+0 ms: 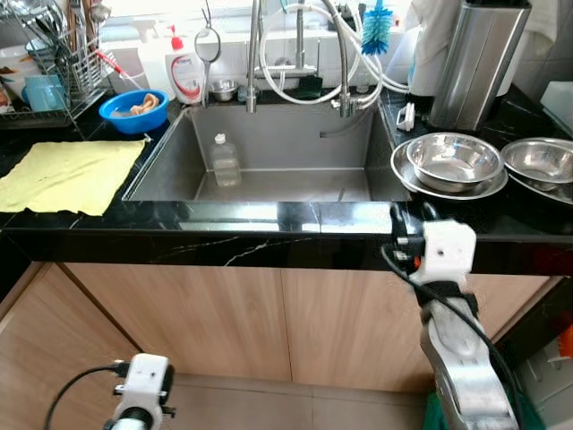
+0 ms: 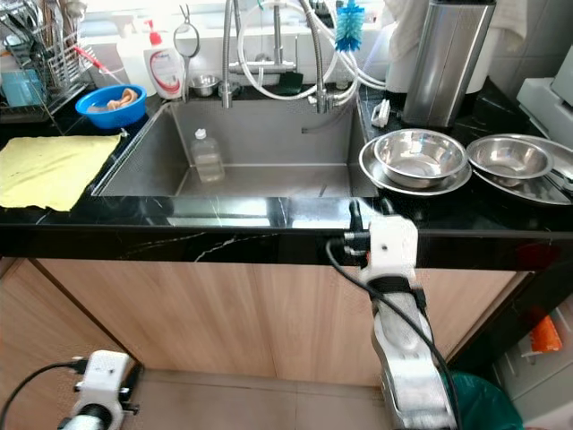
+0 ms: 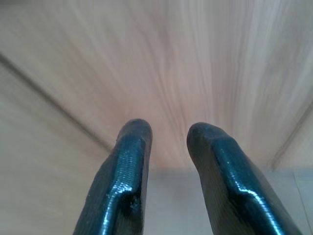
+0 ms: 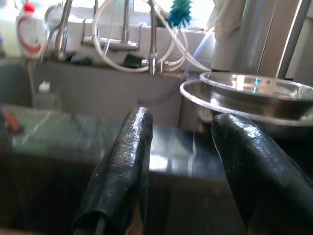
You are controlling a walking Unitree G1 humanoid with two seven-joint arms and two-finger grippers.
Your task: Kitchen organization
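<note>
our right tool (image 4: 182,147) sits at the front edge of the black counter (image 1: 269,219), just in front of the steel bowls, and its two black fingers (image 4: 124,161) stand apart with nothing between them. we see the right arm rising from below, its white wrist housing level with the counter lip. our left tool (image 3: 168,147) hangs low by the wooden cabinet doors (image 1: 224,313), its fingers spread and empty, pointed at the wood panel.

before us is the steel sink (image 1: 277,157), and inside it a small clear bottle (image 1: 225,160) stands upright near the left half of the basin. to the right of the sink a steel bowl (image 1: 454,161) rests inside a wider steel plate (image 1: 405,175), and a second steel bowl (image 1: 540,163) sits just beside them, further right. behind them stands a tall steel canister (image 1: 474,63).

to the left of the sink a yellow cloth (image 1: 67,175) lies flat on the counter. behind it a blue bowl (image 1: 132,112) holds something pale, with a dish rack (image 1: 63,63) to its left and a white soap bottle (image 1: 185,72) to its right. a blue-green bottle brush (image 1: 377,31) hangs above the taps (image 1: 300,63).
</note>
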